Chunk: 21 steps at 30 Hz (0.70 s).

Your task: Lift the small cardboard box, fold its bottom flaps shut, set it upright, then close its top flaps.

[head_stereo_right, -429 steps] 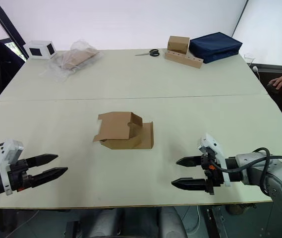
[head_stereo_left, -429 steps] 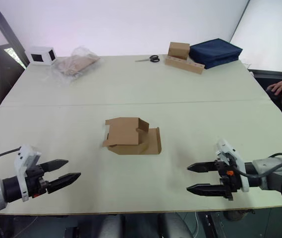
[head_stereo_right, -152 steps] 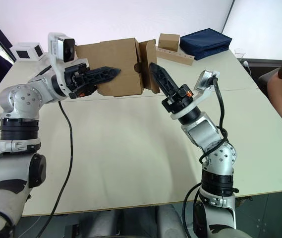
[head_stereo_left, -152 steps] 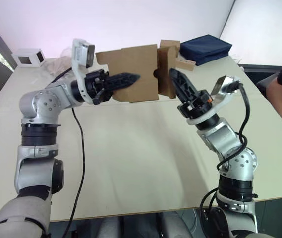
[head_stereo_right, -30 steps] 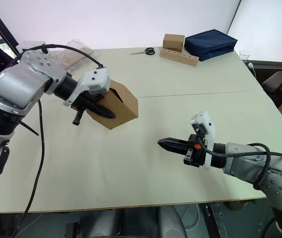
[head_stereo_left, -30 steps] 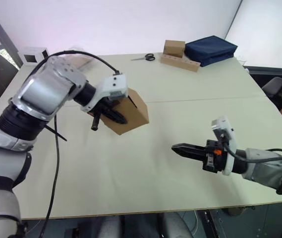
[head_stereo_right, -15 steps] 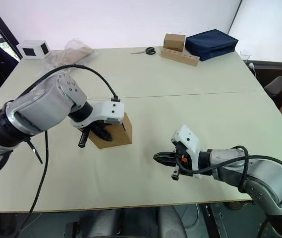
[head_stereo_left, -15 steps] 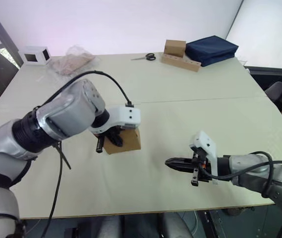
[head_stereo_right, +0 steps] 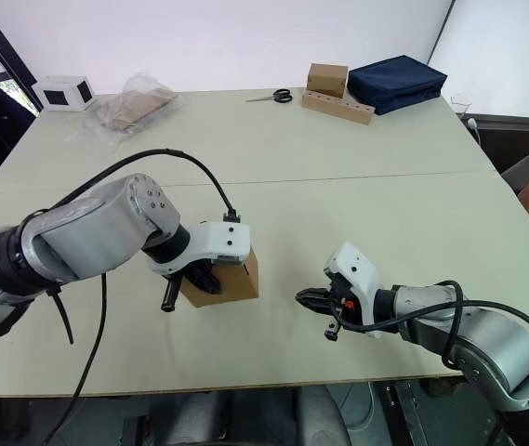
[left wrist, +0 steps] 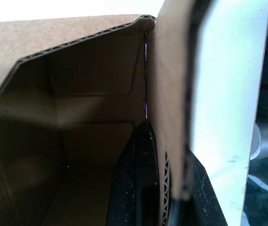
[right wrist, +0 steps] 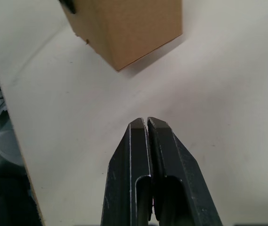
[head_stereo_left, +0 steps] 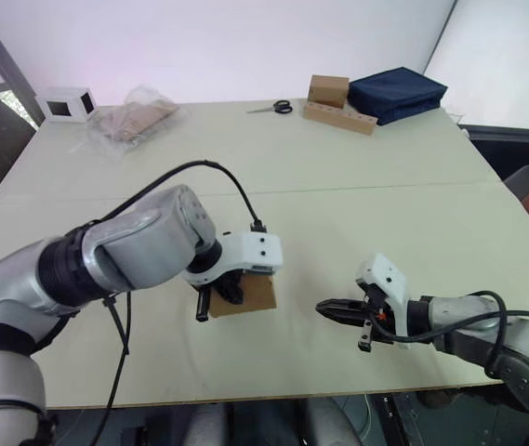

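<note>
The pale cream worktop (head_stereo_left: pixel 357 167) carries a small brown cardboard box (head_stereo_left: pixel 245 294) at 6 o'clock; a white windowed box (head_stereo_left: pixel 64 104) and crinkled plastic bag (head_stereo_left: pixel 134 116), perhaps holding cardboard, at 10; scissors (head_stereo_left: pixel 273 108), a holed cardboard strip (head_stereo_left: pixel 343 117) and navy fabric bag (head_stereo_left: pixel 396 93) at 1.

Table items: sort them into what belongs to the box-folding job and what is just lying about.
In the job:
- small cardboard box, standing on the table
- left claw, shut on one box wall
- right claw, shut, apart from the box

Lying about:
- white box
- plastic bag
- scissors
- brown box on holed strip
- navy bag
</note>
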### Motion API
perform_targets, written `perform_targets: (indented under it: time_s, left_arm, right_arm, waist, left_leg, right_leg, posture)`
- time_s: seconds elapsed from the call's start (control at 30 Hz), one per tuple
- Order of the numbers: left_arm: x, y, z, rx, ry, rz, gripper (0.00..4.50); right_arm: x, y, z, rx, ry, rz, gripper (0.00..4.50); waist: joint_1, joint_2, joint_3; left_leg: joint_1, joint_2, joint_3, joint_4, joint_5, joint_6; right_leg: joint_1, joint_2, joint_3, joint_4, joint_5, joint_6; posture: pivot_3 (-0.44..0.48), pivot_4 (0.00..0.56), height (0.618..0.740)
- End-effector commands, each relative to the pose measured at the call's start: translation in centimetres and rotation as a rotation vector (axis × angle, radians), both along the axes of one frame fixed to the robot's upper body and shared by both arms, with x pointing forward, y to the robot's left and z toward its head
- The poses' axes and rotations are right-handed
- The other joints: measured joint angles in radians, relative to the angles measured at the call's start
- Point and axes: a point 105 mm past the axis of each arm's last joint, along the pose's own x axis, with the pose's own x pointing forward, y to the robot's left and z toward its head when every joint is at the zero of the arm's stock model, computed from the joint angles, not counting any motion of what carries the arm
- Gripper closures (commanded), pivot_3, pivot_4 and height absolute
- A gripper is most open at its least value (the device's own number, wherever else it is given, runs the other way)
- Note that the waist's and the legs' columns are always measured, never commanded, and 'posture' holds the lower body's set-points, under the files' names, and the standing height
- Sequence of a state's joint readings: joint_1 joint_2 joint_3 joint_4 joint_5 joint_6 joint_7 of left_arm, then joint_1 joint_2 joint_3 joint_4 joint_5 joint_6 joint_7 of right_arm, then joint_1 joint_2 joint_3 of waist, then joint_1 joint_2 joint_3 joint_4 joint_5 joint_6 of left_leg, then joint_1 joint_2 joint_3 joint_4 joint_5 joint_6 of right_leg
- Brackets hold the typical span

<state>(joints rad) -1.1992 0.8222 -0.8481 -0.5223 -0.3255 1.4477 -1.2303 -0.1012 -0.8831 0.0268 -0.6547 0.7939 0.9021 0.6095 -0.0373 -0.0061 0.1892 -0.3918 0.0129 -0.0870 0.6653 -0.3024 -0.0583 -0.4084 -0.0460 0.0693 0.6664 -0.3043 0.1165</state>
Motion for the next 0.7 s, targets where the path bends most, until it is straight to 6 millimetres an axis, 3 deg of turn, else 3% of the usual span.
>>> perform_targets:
  time_s: [0.03, 0.23, 0.4, 0.7]
  left_arm:
    - [-0.1, 0.0, 0.3, -0.011, -0.023, -0.005, 3.75]
    - [-0.7, -0.4, 1.1, -0.055, 0.055, 0.038, 1.41]
    - [0.3, -1.7, 4.7, -0.203, 0.122, 0.118, 1.41]
    - [0.3, -0.9, 5.7, -0.252, 0.136, 0.156, 1.41]
  right_arm:
    - [0.3, 0.3, 0.6, 0.011, -0.041, 0.019, 4.50]
    - [0.6, -0.1, 0.5, 0.003, -0.042, 0.019, 4.50]
    - [0.8, -0.6, 1.1, 0.020, -0.044, 0.030, 4.50]
    - [1.4, -0.2, 2.1, 0.041, -0.067, 0.067, 4.50]
  waist:
    - [0.001, 0.000, 0.000]
    - [0.002, 0.000, 0.000]
    - [0.005, 0.000, 0.000]
    - [-0.005, 0.000, 0.000]
  left_leg:
    - [0.000, 0.000, 0.000, 0.000, 0.000, 0.000]
    - [0.000, 0.000, 0.000, 0.000, 0.000, 0.000]
    - [0.000, 0.000, 0.000, 0.001, 0.000, 0.000]
    - [0.000, 0.000, 0.000, 0.001, 0.000, 0.000]
  right_leg:
    - [0.000, 0.000, 0.000, 0.000, 0.000, 0.000]
    - [0.000, 0.000, 0.000, 0.000, 0.000, 0.000]
    - [0.001, 0.000, 0.000, 0.000, 0.000, 0.000]
    - [0.000, 0.000, 0.000, 0.000, 0.000, 0.000]
  posture:
    - [0.000, 0.150, 0.740]
    - [0.000, 0.150, 0.740]
    - [0.000, 0.150, 0.740]
    - [0.000, 0.150, 0.740]
